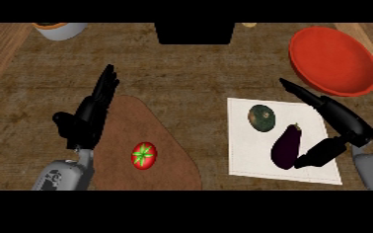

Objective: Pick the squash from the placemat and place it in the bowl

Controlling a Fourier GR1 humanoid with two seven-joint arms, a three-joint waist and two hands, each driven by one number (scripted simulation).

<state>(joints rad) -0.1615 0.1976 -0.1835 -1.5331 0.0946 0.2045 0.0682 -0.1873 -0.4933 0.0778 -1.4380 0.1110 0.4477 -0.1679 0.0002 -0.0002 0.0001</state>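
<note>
Squash [262, 118]: round, dark green, lying on white placemat [244, 165] beside eggplant [286, 146]. Right robot hand [331, 128] spread open over placemat's right edge, holding nothing. Left robot hand [89, 113] open, fingers straight.

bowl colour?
Red-orange: the bowl shows in the head view, upper right.

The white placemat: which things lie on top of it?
On the white placemat lie a green squash and a dark eggplant. The right hand covers its right edge.

Worktop [189, 64]: dark brown, mottled wood-grain surface. Lighter wooden strip [9, 47] along the far-left edge. Black rectangular block [195, 32] at the far centre edge.
</note>
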